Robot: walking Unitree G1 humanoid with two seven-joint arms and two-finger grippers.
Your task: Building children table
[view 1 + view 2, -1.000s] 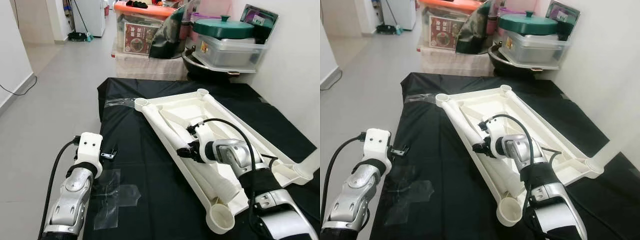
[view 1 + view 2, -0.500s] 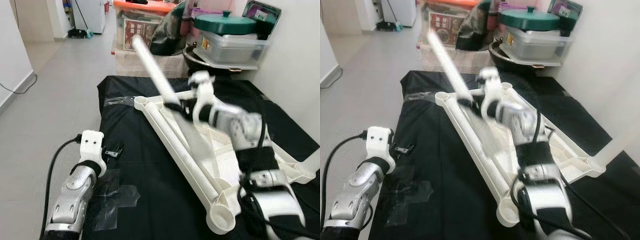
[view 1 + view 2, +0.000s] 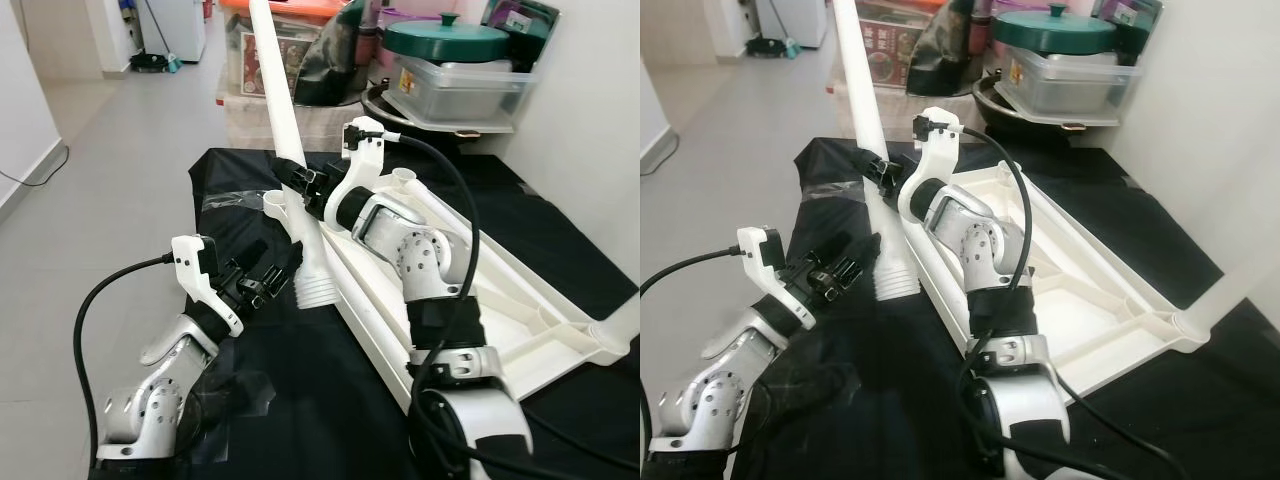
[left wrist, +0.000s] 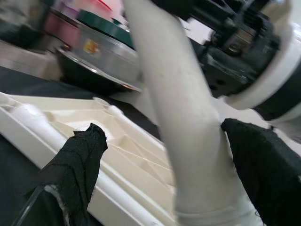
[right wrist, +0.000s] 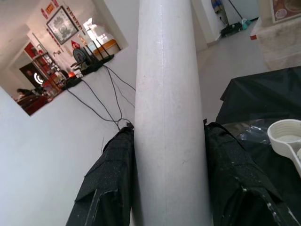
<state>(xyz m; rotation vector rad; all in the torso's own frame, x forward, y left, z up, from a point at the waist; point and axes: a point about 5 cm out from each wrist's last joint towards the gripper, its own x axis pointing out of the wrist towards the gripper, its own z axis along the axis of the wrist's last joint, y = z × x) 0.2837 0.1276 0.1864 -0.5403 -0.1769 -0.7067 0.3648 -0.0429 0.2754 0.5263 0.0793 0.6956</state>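
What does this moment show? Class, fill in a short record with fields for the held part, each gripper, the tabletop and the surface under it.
Held part: white table leg, raised steeply, threaded end down
Right gripper: shut on the leg
Left gripper: open, fingers either side of the leg's lower end
Tabletop: white, lying upside down
Surface: black cloth

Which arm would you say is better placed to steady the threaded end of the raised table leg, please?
Left, probably. The left claw is open right beside the table leg's ribbed lower end, with a finger on each side. The right claw is shut on the leg higher up.
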